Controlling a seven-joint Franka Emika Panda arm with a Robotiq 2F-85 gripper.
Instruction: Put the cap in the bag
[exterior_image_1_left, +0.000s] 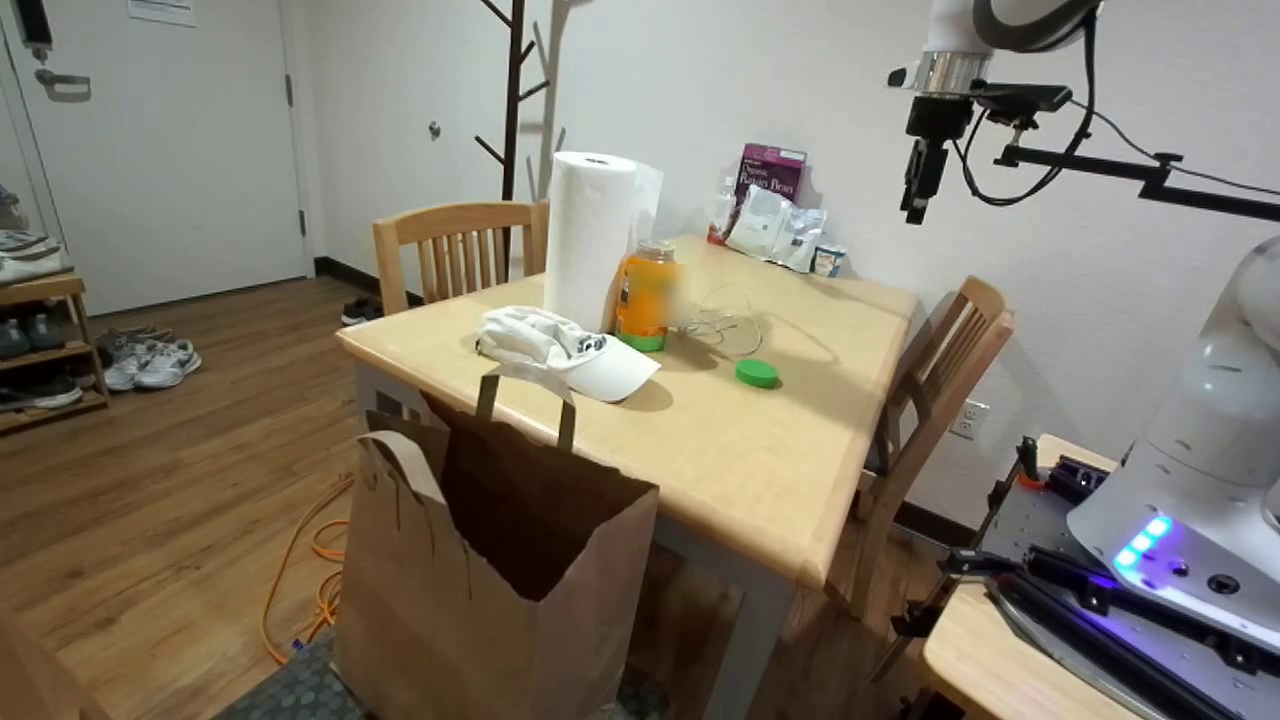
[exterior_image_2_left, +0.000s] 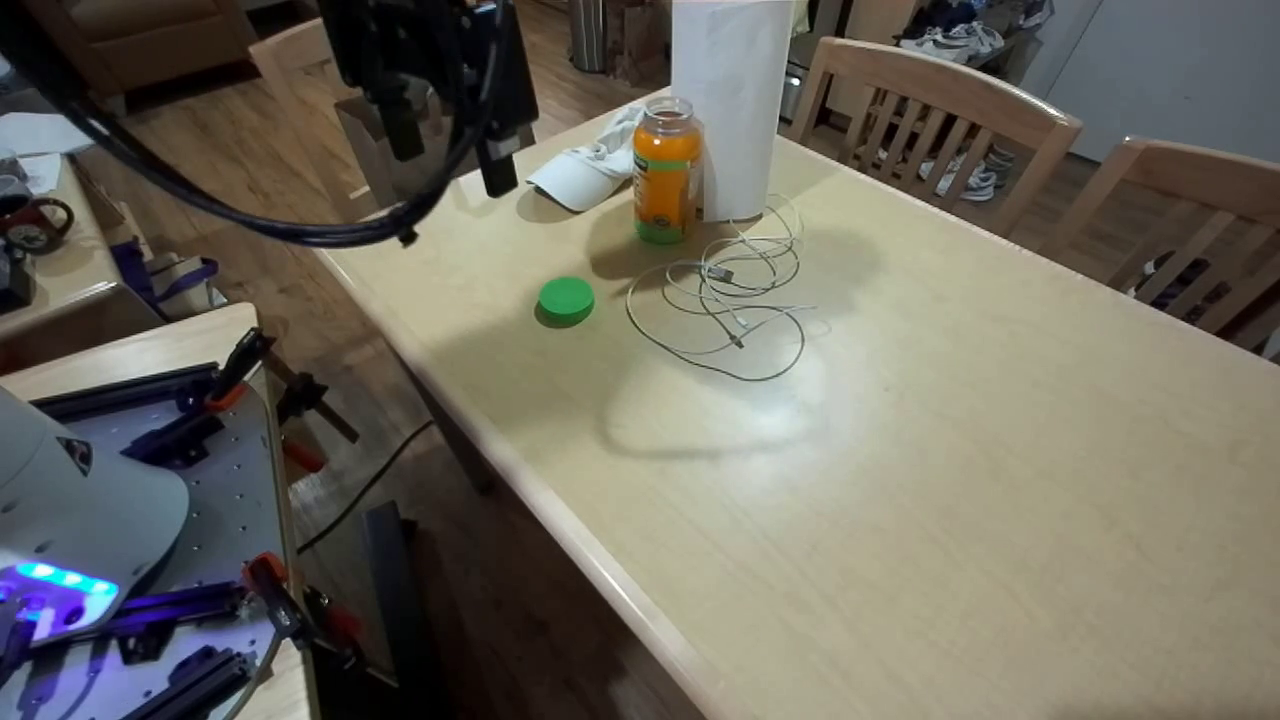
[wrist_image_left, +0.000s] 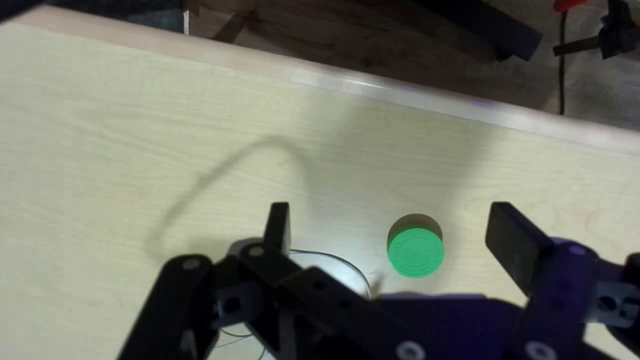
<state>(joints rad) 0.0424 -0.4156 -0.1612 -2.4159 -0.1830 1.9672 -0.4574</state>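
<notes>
The white cap (exterior_image_1_left: 605, 368) lies on the table near its edge, brim toward the table's middle. It also shows in an exterior view (exterior_image_2_left: 582, 176), partly behind the orange jar. The brown paper bag (exterior_image_1_left: 450, 580) stands open beside the table edge nearest the cap, handles up. My gripper (exterior_image_1_left: 914, 212) is raised well above the table, apart from the cap and bag. In the wrist view its two fingers (wrist_image_left: 390, 225) are wide apart with nothing between them. The green lid lies on the table below. The cap is out of the wrist view.
A paper-towel roll (exterior_image_1_left: 590, 240) and an orange jar (exterior_image_1_left: 645, 300) stand next to the cap. A green lid (exterior_image_2_left: 566, 300) and a tangled cable (exterior_image_2_left: 720, 290) lie nearby. Chairs (exterior_image_1_left: 950, 370) border the table. A cereal box (exterior_image_1_left: 770, 170) and packets (exterior_image_1_left: 775, 230) stand at the wall end.
</notes>
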